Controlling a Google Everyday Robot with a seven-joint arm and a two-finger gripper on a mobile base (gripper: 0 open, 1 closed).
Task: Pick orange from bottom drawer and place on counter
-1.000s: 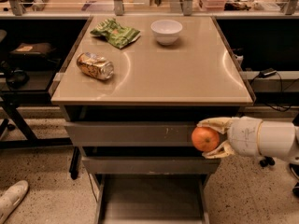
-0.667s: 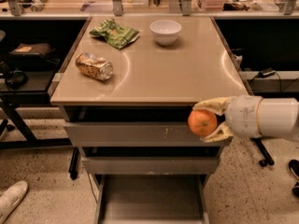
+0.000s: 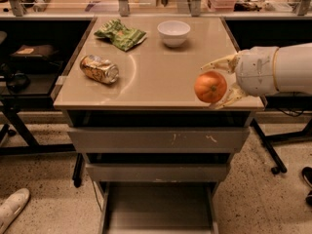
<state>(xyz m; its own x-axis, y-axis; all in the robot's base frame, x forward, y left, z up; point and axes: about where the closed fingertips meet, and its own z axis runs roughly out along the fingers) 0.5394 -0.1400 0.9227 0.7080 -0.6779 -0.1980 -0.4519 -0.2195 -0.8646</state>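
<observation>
The pincer (image 3: 213, 87) comes in from the right side, and its two pale fingers are clamped on the orange (image 3: 209, 86), one above the fruit and one below it. The orange hangs over the front right corner of the table (image 3: 161, 67), close to the thin edge; I cannot tell if it touches the surface or is a little above it. Further left on the table lie a crushed gold can (image 3: 99, 68) and a green bag (image 3: 120, 33), and a white bowl (image 3: 173, 32) stands near the back, all well apart from the fruit. Below, the bottom drawer (image 3: 158, 208) is pulled open and its grey floor shows nothing inside. So I judge the first part done: the orange is out of the drawer and lifted to table height. What is left is to set it down fully on the table, a bit away from the edge so it does not roll off, and to release it.
</observation>
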